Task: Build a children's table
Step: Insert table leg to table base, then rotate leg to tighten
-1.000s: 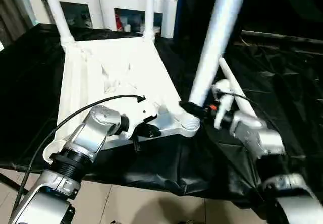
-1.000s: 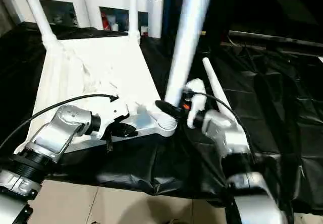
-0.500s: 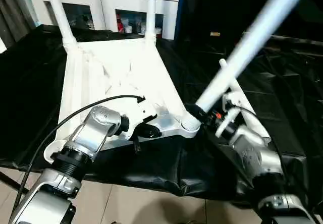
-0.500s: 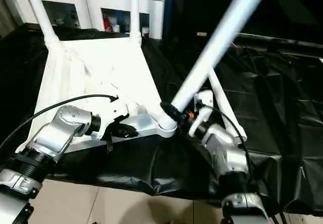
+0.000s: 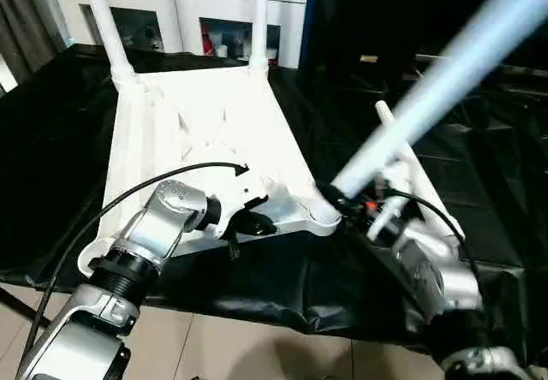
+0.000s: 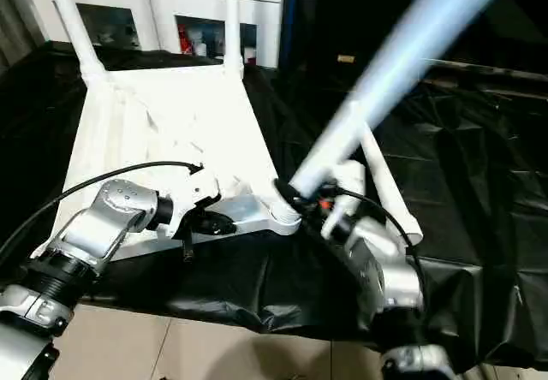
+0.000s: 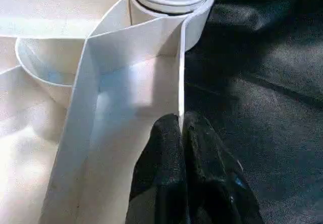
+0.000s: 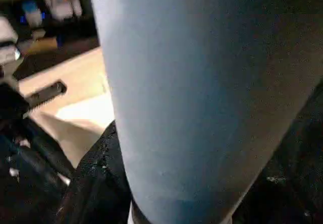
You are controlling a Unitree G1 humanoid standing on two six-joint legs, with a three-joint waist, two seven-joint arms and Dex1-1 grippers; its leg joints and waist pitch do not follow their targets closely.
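1. Upside down on the black-draped bench, tabletop carries two upright legs
2. Left hand pinches its near edge rib
3. Right hand clamps a tilted leg at the near corner socket

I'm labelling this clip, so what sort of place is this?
Probably an indoor workshop or lab: a work table draped in black sheet, white glass-door cabinets behind it, tiled floor below.
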